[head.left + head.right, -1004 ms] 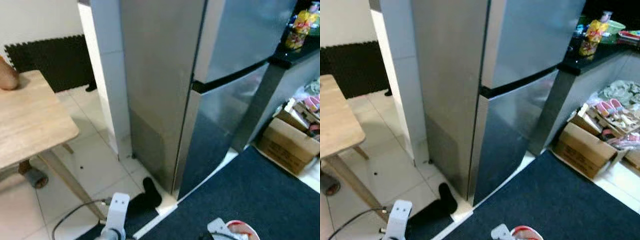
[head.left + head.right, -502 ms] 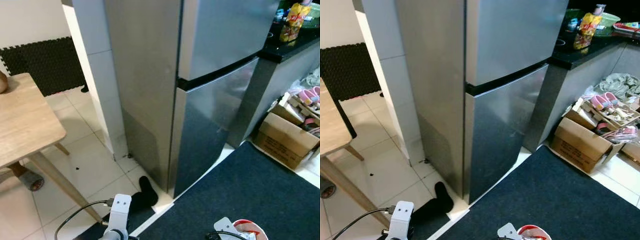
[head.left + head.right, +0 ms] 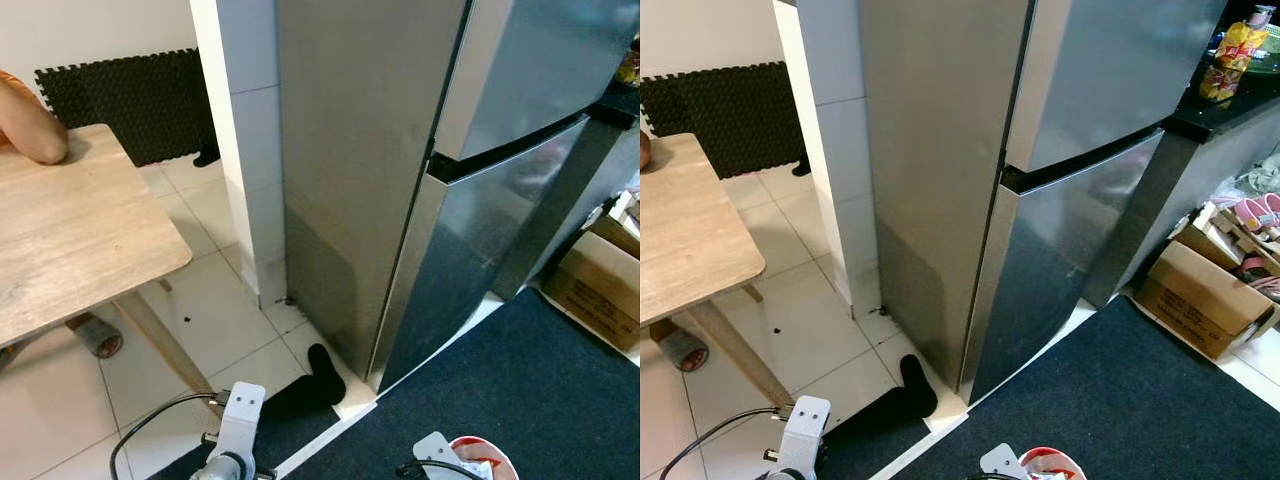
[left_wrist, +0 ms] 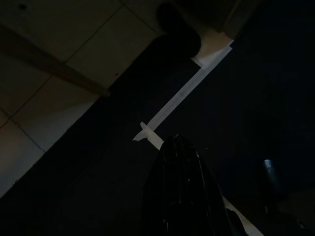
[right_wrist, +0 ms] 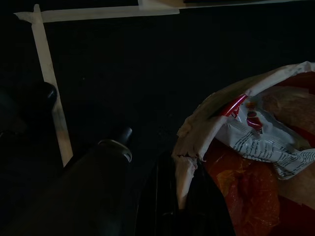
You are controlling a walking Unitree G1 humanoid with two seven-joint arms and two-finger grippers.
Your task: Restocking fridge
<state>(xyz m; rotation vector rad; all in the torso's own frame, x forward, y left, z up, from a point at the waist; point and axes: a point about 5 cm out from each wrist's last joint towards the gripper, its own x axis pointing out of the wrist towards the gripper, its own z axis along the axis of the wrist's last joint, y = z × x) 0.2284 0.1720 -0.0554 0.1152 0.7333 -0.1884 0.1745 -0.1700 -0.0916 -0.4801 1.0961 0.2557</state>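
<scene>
Two-door steel fridge (image 3: 1070,180) stood shut, both doors closed, a black seam between upper and lower door, next to a white tiled pillar (image 3: 250,150). Dark blue rug (image 3: 1120,400) lay in front of the fridge, edged with pale tape on the white tile floor (image 3: 200,310). A black sock-like thing (image 3: 318,378) lay on the floor at the fridge's lower corner. Wooden table (image 3: 70,230) stood at the robot's left, with a person's arm (image 3: 25,125) resting on its far edge. Cardboard box (image 3: 1205,295) with slippers sat on the floor to the right of the fridge, below a black counter holding a yellow snack bag (image 3: 1230,62). Right gripper (image 5: 187,196) was low over the rug, clamped on the rim of an open red-and-white tub (image 5: 256,162) with packets inside; the tub also showed at the bottom edge of the head view (image 3: 480,460), well short of the fridge. Left gripper (image 4: 179,196) hung low over the rug near the tape line; wrist view very dark, fingers read as one black mass, cannot tell if apart or together. A black cable (image 3: 150,430) looped by the left wrist.
</scene>
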